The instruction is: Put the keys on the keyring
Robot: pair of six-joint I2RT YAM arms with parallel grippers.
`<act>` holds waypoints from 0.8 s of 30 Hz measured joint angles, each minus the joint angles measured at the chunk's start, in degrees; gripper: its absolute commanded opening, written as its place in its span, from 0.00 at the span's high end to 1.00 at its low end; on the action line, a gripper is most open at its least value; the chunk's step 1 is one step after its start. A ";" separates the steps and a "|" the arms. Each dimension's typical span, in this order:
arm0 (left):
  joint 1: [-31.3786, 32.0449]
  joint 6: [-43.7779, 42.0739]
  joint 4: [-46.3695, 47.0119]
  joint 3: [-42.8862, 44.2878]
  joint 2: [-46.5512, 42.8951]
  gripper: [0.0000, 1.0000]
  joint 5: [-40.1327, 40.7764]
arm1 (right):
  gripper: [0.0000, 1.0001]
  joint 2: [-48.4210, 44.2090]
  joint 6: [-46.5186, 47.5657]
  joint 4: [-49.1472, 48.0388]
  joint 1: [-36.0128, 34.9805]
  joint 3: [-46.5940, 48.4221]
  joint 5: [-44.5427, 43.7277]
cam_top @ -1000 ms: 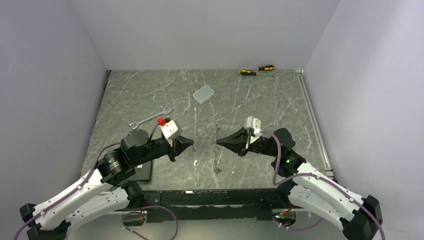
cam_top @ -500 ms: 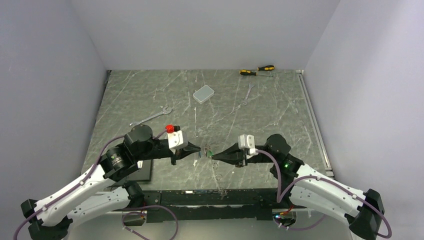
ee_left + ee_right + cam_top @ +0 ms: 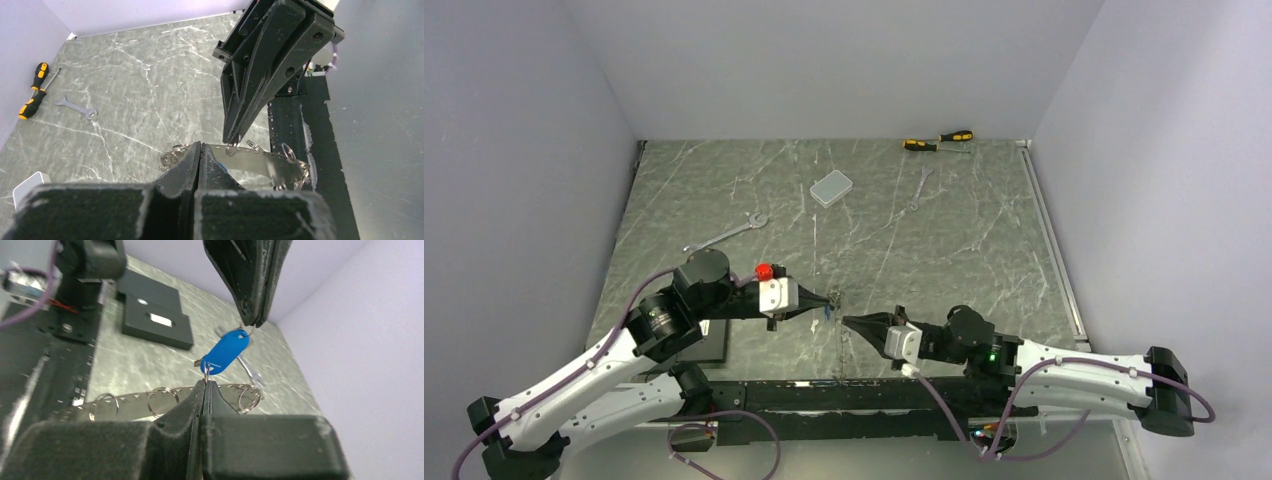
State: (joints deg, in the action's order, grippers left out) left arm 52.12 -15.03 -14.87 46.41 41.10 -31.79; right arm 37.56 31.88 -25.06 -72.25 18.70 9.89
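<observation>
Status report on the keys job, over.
Left gripper shut on blue key, right gripper on keyring, held up between them. Keyring up off the table, key not on it. Nothing blocking.

The top camera overlooks the whole table (image 3: 724, 190); both wrist cameras, close in, face each other.
</observation>
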 measured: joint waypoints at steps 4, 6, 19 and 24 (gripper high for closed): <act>0.00 -2.91 0.26 -0.33 0.98 1.00 1.53 | 1.00 0.90 6.75 -0.79 -2.78 -0.22 -7.08; 0.00 -4.74 -0.66 -0.33 1.99 1.00 2.27 | 1.00 1.36 10.97 -1.75 -4.94 -0.55 -9.64; 0.00 -17.59 -5.81 -2.19 1.81 1.00 -5.44 | 1.00 2.97 16.94 -2.40 -7.82 -1.73 -10.99; 0.00 -19.52 -5.95 -2.71 1.84 1.00 -7.13 | 1.00 3.37 14.43 -0.94 -7.52 -1.73 -9.70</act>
State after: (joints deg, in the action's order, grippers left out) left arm 52.12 -34.54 -20.82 43.70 42.94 -38.92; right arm 40.93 46.30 -26.00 -79.77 16.97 0.19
